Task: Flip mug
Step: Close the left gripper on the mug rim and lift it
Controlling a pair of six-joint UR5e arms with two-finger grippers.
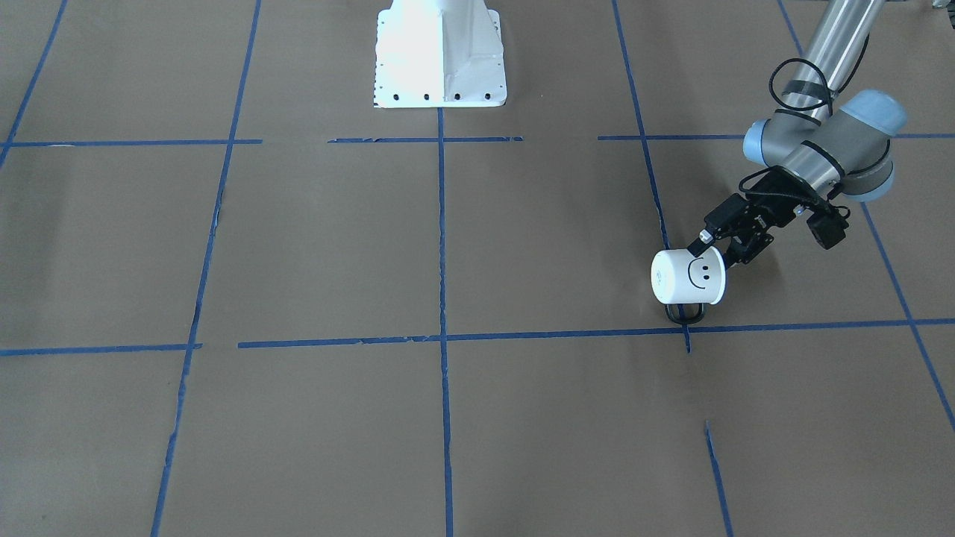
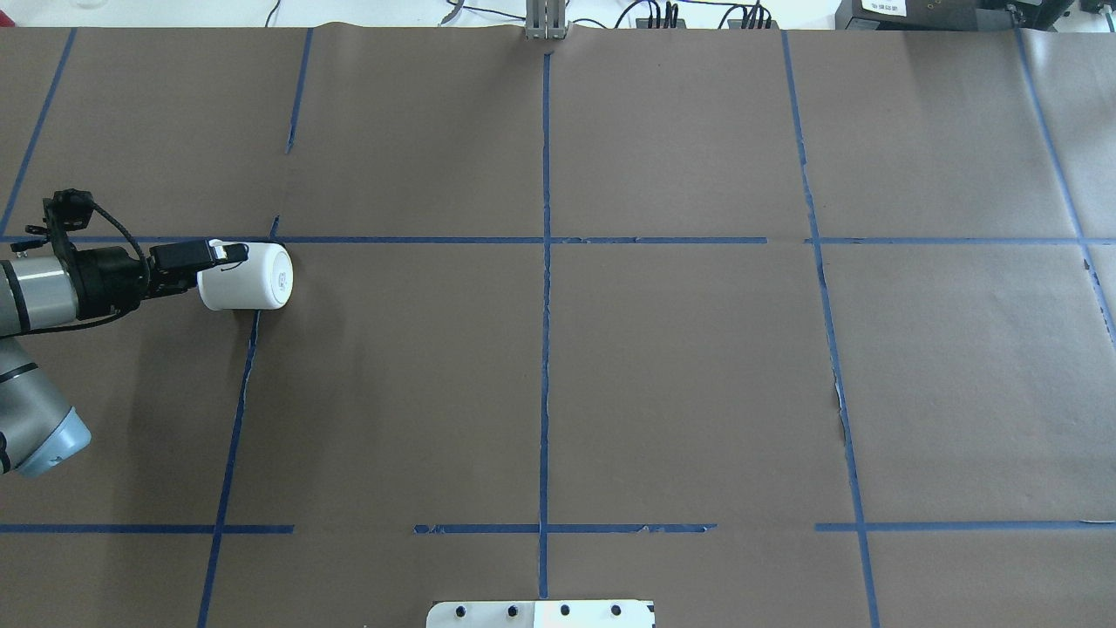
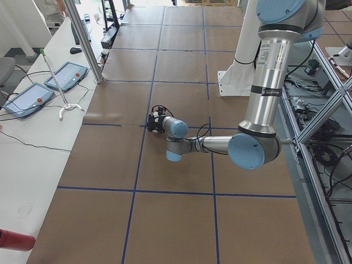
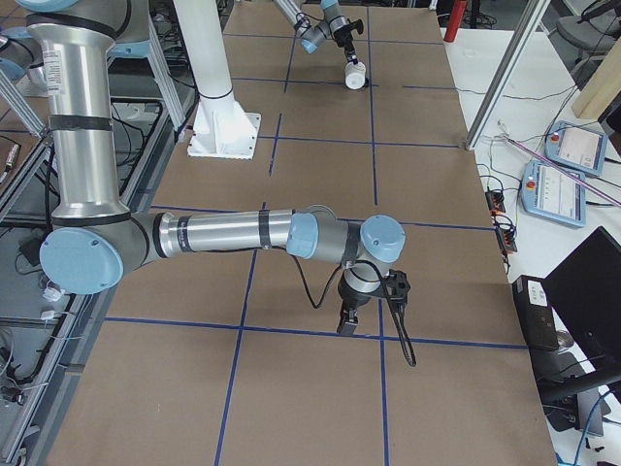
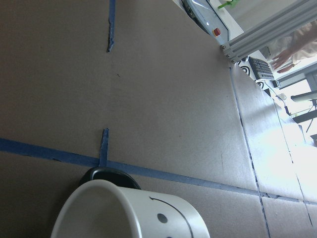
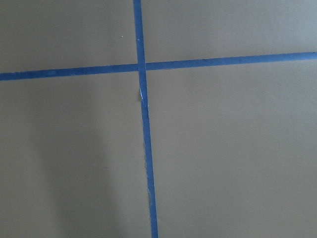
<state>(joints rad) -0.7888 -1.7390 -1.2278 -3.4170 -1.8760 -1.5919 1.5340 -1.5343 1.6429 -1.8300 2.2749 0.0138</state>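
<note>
The white mug [image 1: 683, 277] with a black smiley face lies tilted on its side, its flat base toward the table's middle and its black loop handle [image 1: 685, 313] pointing down at the paper. My left gripper [image 1: 709, 247] is closing on the mug's rim, one finger [image 1: 703, 240] outside the wall. The overhead view shows the mug [image 2: 248, 276] with the left gripper [image 2: 220, 260] at the far left. The left wrist view shows the mug [image 5: 129, 210] close up. My right gripper [image 4: 347, 325] shows only in the exterior right view, low over the table; it is open.
The table [image 2: 680, 366] is covered in brown paper with a grid of blue tape lines. The robot's white base [image 1: 440, 56] stands at the table's middle edge. Operator pendants [image 3: 33, 93] lie on the side bench beyond the table.
</note>
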